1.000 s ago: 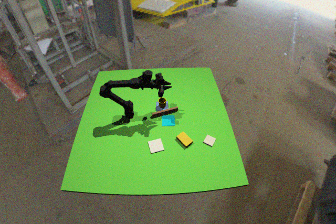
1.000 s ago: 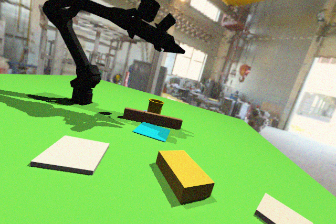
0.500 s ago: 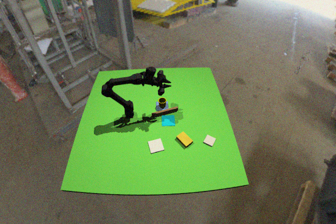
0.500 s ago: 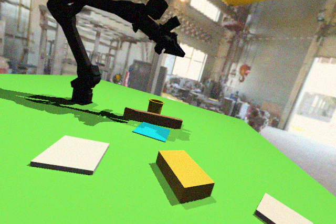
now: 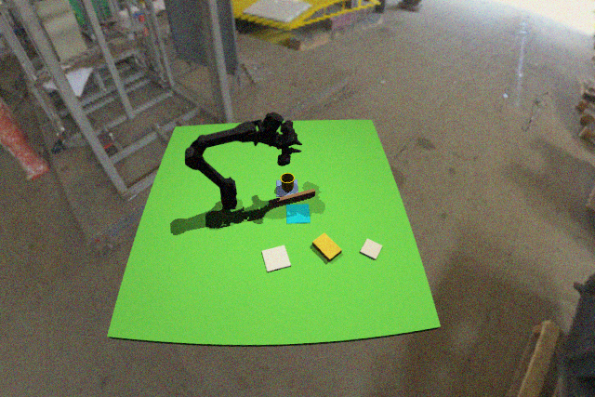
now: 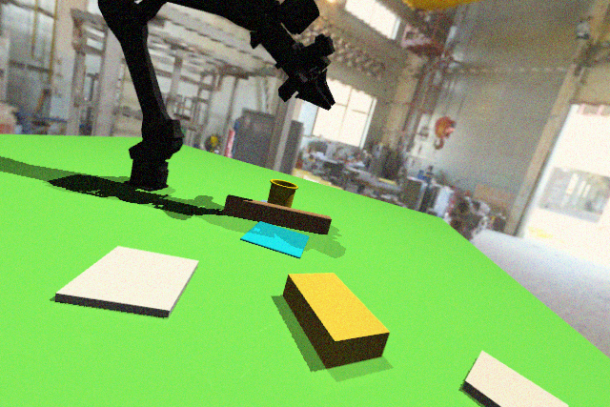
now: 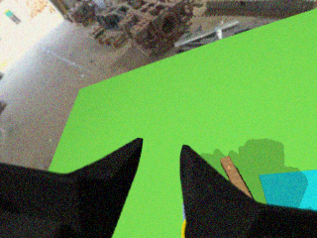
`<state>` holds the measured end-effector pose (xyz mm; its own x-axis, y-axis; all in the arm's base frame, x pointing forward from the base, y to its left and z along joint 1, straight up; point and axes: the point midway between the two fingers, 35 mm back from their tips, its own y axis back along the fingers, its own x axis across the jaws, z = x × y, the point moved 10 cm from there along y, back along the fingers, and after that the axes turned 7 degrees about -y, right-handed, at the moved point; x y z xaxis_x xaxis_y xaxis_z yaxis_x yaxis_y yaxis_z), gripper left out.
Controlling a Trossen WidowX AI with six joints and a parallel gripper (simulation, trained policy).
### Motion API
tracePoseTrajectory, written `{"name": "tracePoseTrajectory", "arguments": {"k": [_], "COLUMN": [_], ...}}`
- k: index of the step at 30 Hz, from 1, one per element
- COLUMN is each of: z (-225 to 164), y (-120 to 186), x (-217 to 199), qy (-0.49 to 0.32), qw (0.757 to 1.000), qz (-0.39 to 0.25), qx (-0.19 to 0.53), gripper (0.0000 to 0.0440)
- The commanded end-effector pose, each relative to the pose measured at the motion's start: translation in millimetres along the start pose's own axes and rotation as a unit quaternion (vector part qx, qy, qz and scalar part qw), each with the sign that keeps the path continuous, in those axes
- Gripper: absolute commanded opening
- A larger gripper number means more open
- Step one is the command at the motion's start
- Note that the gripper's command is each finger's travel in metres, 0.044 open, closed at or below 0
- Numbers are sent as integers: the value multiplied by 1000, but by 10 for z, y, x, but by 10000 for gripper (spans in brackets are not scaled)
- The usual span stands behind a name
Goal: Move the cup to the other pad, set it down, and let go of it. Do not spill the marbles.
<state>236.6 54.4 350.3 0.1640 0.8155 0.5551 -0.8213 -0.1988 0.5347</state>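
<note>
"What's up on top?"
"The cup (image 5: 287, 184) (image 6: 282, 193) is upright on the bluish pad (image 5: 279, 190), beside the brown bar (image 5: 297, 197) (image 6: 277, 213) (image 7: 237, 178); the cyan pad (image 5: 298, 214) (image 6: 275, 239) (image 7: 283, 189) is across it. I can't read any writing."
"From the side?"
"The gripper (image 5: 300, 146) (image 6: 332, 106) (image 7: 161, 147) hangs well above the cup. No readable labels."
"At the wrist?"
"Fingers narrowly parted, nothing between them; a yellow sliver of rim peeks past one. I can't make out any brand."
</note>
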Motion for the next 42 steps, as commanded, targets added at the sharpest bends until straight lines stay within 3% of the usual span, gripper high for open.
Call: {"name": "tracePoseTrajectory", "arguments": {"k": [1,18,42], "z": [2,-16,-127], "y": [-15,-107,-362], "x": [49,224,210], "qy": [-21,-127,-206], "qw": [1000,982,928], "qz": [-7,-82,-240], "qx": [20,111,197], "gripper": [138,147,144]}}
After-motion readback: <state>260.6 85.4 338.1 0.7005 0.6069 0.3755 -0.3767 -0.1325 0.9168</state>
